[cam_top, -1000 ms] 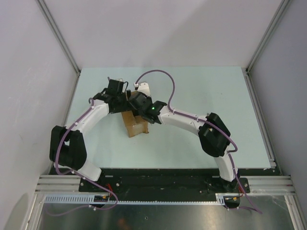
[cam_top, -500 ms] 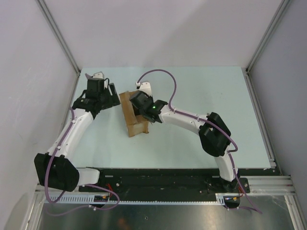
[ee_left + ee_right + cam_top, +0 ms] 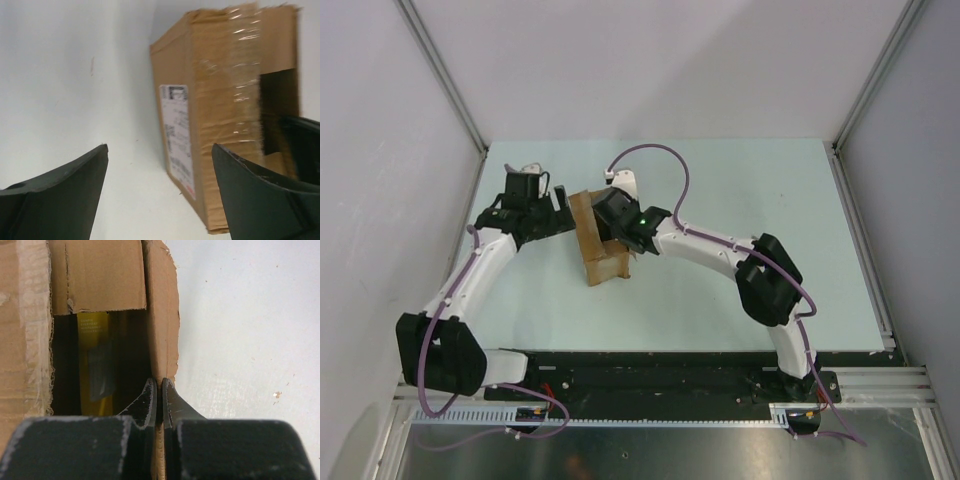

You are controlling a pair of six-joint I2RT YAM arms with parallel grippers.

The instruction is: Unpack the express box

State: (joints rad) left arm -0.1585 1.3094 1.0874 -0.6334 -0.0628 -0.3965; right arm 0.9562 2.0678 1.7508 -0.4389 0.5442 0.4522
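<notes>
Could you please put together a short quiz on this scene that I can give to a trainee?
1. True or false: the left pincer grips the express box.
2. Which pincer is shut on a flap of the box: A) left, B) right, C) neither?
3. Fill in: the right wrist view shows a ____ package inside the opened box.

Key
1. False: it stands open, holding nothing.
2. B: the right pincer pinches the cardboard flap.
3. Yellow.
</notes>
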